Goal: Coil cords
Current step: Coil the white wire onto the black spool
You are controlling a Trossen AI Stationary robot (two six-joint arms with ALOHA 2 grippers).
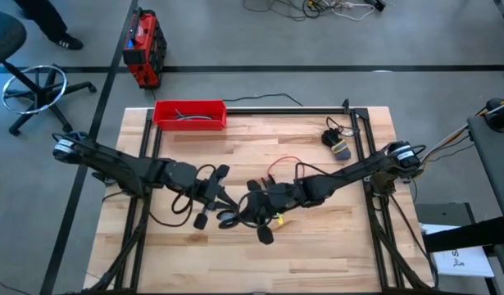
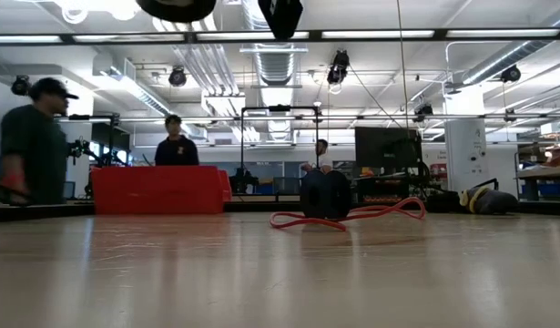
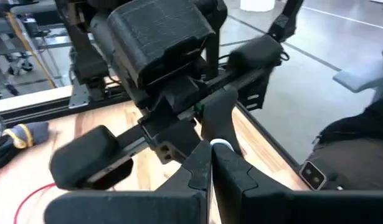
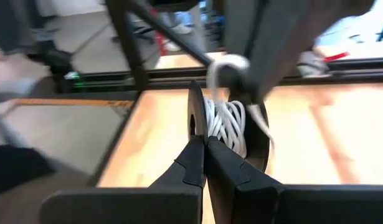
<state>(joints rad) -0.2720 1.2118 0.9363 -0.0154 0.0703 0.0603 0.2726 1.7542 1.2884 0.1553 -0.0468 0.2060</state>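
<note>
The white cord (image 4: 227,124) is wound in several turns between two black discs (image 4: 195,115), and the whole bundle hangs above the table's middle. My right gripper (image 4: 205,157) is shut on one disc. My left gripper (image 3: 210,163), facing it tip to tip, is shut on a white strand. In the high view the two grippers, left (image 1: 227,211) and right (image 1: 245,215), meet near the table's centre. The red cord (image 2: 352,217) lies slack on the table farther back, its round black end piece (image 2: 325,194) standing on edge beside it. My left gripper pinches a bit of the white cord (image 3: 221,147) at its fingertips, coming level from the table's left. The strand loops over (image 4: 228,65) above the wound bundle. My right gripper pinches the rim of the near black disc (image 4: 192,138) between its two fingers, coming level from the table's right. The disc stands on edge, with the coil clear of the table.
A red tray (image 1: 190,115) with dark cables sits at the far left of the table. A dark grey bundle (image 1: 338,146) lies at the far right. A small yellow piece (image 1: 279,219) lies under my right gripper. People stand beyond the far edge (image 2: 175,146).
</note>
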